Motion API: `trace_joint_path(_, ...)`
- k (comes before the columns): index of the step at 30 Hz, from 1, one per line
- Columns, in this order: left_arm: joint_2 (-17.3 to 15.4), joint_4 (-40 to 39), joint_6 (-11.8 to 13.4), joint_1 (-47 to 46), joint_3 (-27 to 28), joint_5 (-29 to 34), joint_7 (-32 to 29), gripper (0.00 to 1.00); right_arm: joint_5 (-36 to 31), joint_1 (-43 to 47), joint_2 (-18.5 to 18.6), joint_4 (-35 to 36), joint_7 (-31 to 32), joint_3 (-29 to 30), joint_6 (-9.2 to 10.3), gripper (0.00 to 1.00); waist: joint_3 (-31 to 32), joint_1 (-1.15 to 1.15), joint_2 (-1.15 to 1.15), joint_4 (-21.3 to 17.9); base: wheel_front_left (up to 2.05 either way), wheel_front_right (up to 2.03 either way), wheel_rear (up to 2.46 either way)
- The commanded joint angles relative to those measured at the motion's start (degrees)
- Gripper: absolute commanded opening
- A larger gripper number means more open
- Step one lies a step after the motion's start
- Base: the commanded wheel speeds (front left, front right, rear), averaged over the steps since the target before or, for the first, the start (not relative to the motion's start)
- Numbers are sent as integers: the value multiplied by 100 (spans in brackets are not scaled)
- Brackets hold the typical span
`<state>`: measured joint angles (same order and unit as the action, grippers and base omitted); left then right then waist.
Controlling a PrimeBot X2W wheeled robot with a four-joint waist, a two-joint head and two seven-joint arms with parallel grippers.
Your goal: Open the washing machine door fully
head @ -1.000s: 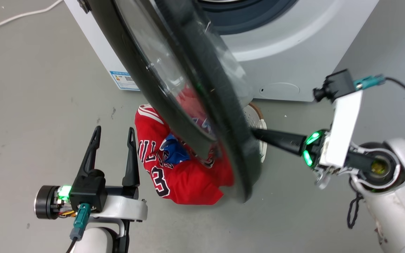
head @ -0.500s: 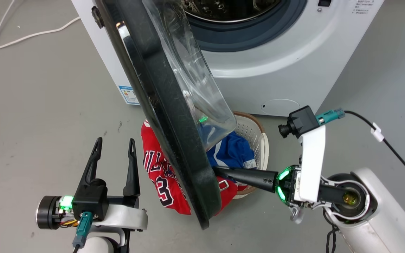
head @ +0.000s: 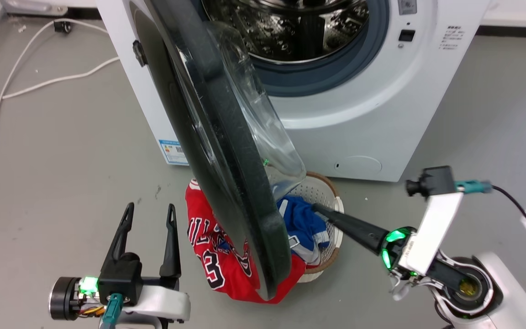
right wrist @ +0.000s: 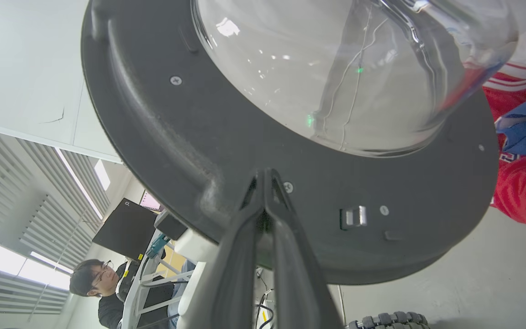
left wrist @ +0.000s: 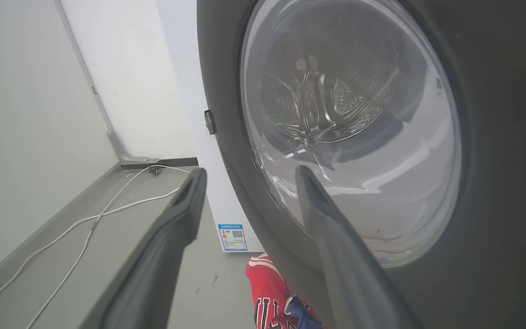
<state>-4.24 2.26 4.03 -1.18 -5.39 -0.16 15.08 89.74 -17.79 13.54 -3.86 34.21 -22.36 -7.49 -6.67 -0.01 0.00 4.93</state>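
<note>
Washing machine door [head: 226, 151], half open, juts from the washing machine [head: 368, 132] over a laundry basket [head: 334, 187] on the floor. Right pincer [head: 316, 206], pressed together, points at its inner black rim; left pincer [head: 149, 208] is spread outside. Best push the rim, not the glass, following the arc of the hinge.

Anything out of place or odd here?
A red jersey hangs out of the white laundry basket onto the floor, directly under the lower edge of the washing machine door; the door might snag it. Nothing else looks damaged.
</note>
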Motion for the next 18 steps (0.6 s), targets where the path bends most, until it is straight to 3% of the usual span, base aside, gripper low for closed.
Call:
trace_joint_path(1, -18, 7, 19, 86, -8, 32, 14, 100, -72, 154, -12, 26, -143, 65, 0, 21, 96, 1, 0, -13, 0, 0, 0)
trace_joint_path(3, -28, 17, 38, 150, -5, 28, 14, 100, -228, 296, -43, 100, -527, 229, -1, 46, 195, 1, 0, -27, 0, 0, 0)
trace_joint_path(4, -33, 15, 40, 182, 0, 26, 14, 100, -380, 337, -17, 134, -764, 328, 0, 77, 244, 1, 0, -37, 0, 0, 0)
trace_joint_path(5, -35, 21, 47, 220, -3, 24, 14, 100, -445, 420, -41, 136, -986, 422, -1, 100, 301, 1, 0, -45, 0, 0, 0)
trace_joint_path(12, -61, 24, 91, 460, -3, 7, 14, 100, -890, 863, -145, 291, -2438, 1183, -1, 100, 626, 1, 0, -104, 0, 0, 0)
trace_joint_path(18, -63, -9, 121, 566, 12, -10, 14, 100, -1663, 1184, -153, 521, -3742, 1594, 0, 100, 721, 1, 0, -144, 0, 0, 0)
